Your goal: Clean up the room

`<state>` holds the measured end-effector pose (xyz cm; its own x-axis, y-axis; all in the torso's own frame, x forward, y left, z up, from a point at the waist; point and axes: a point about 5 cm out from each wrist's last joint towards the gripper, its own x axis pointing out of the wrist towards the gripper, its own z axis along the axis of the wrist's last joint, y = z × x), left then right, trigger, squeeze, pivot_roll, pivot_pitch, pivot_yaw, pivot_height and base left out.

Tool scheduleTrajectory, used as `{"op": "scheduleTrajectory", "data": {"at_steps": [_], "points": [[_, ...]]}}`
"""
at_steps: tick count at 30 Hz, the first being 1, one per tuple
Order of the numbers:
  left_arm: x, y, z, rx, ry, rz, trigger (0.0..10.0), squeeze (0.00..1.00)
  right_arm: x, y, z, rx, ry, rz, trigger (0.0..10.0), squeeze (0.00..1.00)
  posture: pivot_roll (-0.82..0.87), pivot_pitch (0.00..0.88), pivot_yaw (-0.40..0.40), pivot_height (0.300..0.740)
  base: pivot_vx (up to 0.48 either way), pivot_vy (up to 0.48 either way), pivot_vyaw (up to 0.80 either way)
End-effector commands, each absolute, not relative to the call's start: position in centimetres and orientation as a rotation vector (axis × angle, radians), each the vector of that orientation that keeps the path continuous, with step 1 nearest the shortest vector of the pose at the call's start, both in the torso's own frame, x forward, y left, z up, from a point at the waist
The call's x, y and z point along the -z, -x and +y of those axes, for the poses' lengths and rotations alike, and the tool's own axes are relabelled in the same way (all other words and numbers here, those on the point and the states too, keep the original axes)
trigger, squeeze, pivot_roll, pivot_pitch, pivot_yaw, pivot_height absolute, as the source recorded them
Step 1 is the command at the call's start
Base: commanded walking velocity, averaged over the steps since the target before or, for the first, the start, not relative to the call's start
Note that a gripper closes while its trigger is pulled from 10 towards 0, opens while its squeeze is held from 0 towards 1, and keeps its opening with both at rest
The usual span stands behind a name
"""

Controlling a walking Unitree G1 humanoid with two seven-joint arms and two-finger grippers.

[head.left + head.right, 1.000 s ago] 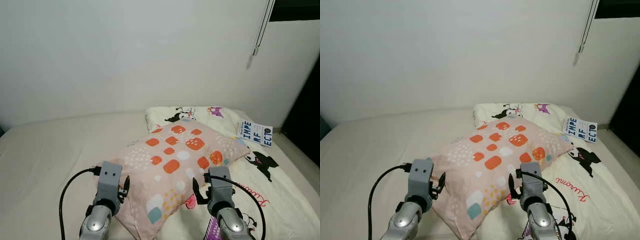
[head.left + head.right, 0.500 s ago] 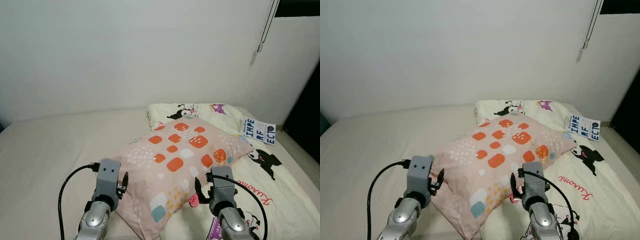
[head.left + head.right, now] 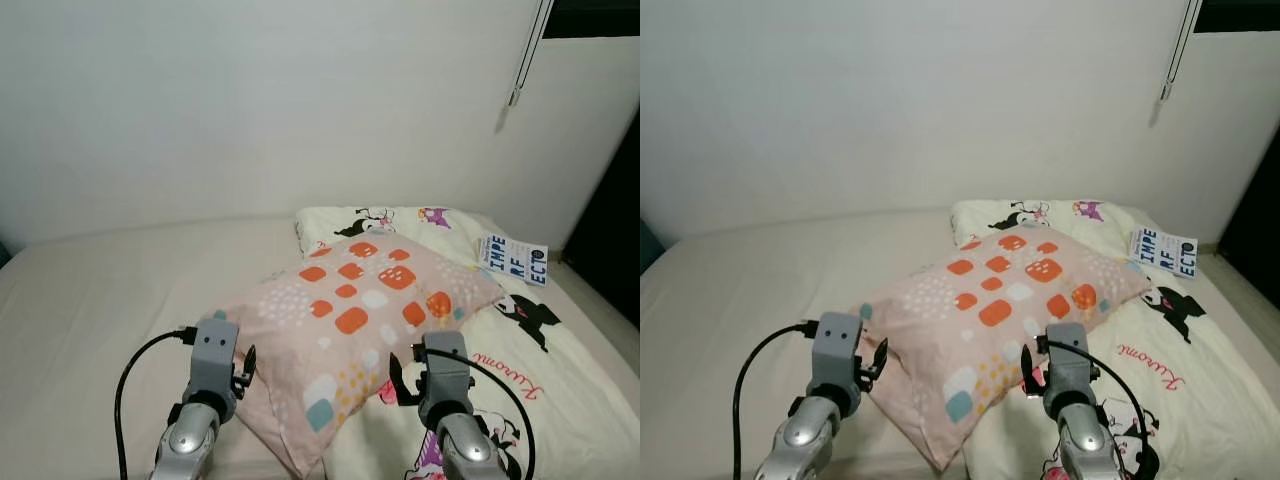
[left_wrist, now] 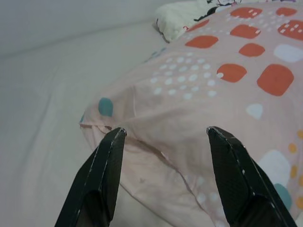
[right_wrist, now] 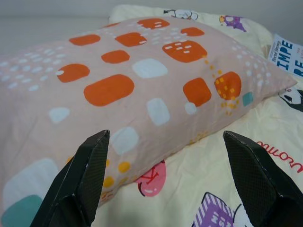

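pillow (image 3: 360, 320) with orange patches lying on bed (image 3: 100, 300), overlapping a cartoon blanket (image 3: 540, 370); a book (image 3: 511, 260) near the wall. left wrist view: left gripper (image 4: 163, 135) jaws spread wide at the pillow's corner, holding nothing. right wrist view: right gripper (image 5: 165, 142) jaws wide apart beside the pillow, empty.

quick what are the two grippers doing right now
Left gripper: open, at the pink pillow's corner, holding nothing.
Right gripper: open, before the pillow's side, holding nothing.

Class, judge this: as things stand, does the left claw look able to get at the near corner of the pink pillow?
Probably yes: the left claw is open, the pink pillow corner lies just ahead, nothing between.
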<state>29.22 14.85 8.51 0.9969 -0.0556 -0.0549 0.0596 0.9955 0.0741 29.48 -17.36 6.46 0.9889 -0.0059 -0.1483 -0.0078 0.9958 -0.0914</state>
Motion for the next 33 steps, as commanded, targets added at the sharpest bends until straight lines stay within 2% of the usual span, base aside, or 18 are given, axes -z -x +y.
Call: {"op": "scheduleTrajectory", "data": {"at_steps": [1,29,33], "points": [[-7.7,-29.0,15.4,0.048,-0.07,0.094,10.0,0.0,-5.9,-29.2,-17.5,0.005,0.084,0.171,10.0,0.0,-0.04,0.106,0.043,0.636,0.0,0.0,0.0],[-7.7,-27.6,14.9,0.077,-0.09,0.094,10.0,0.0,-5.3,-28.8,-16.8,0.006,0.063,0.184,10.0,0.0,-0.01,0.133,0.056,0.636,0.0,0.0,0.0],[-7.5,-27.5,14.9,0.068,-0.094,0.113,10.0,0.0,-5.3,-28.8,-16.7,0.007,0.062,0.187,10.0,0.0,0.0,0.135,0.058,0.636,0.0,-0.36,0.0]]}}
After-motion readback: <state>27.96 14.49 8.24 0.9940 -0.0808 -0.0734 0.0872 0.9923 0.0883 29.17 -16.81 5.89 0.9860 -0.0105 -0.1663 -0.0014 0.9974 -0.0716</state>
